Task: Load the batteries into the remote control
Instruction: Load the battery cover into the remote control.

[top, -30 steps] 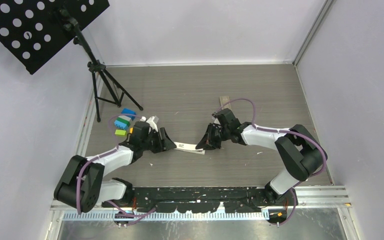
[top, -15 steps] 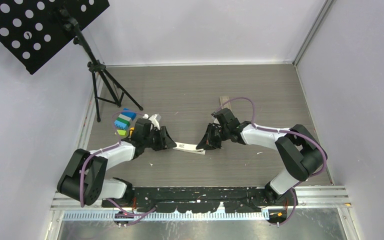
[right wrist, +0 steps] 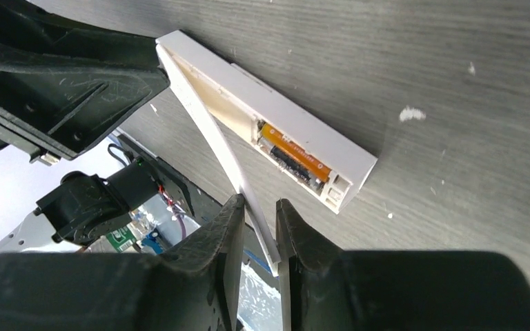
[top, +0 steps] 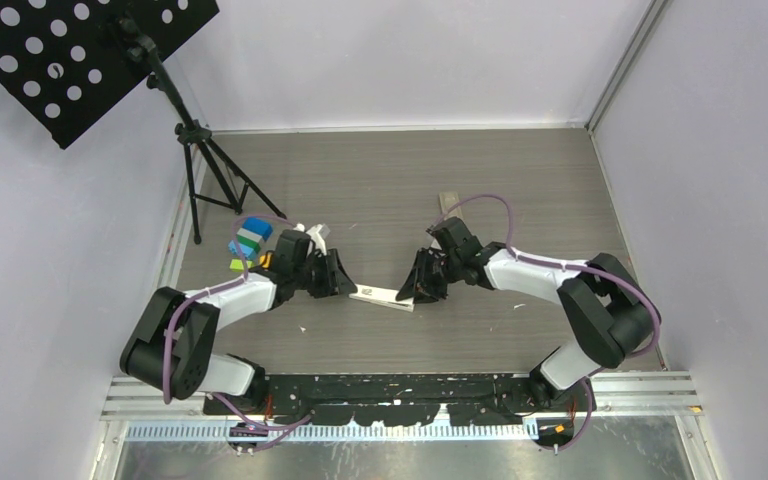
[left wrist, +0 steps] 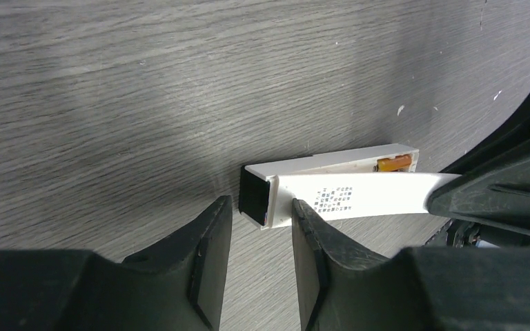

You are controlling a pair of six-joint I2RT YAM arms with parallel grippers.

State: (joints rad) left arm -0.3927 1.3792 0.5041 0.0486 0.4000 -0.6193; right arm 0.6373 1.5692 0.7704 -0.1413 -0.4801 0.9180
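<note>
A white remote control (top: 380,294) lies on the table between both grippers. Its battery compartment is open and holds an orange battery (right wrist: 293,153) with a dark battery (right wrist: 291,164) beside it. The thin white cover (right wrist: 207,131) slants up from the remote's far end. The cover's free end sits between the fingers of my right gripper (right wrist: 259,201), which is open, with a gap on one side. My left gripper (left wrist: 261,203) is open at the remote's other end, its tips either side of the black end face. The orange battery (left wrist: 394,163) also shows in the left wrist view.
Coloured toy blocks (top: 246,245) lie behind the left gripper. A music stand's tripod (top: 205,170) stands at the back left. A small grey piece (top: 448,203) lies behind the right arm. Walls enclose the table.
The left arm has edged right, toward the remote's left end. The right arm has barely moved.
</note>
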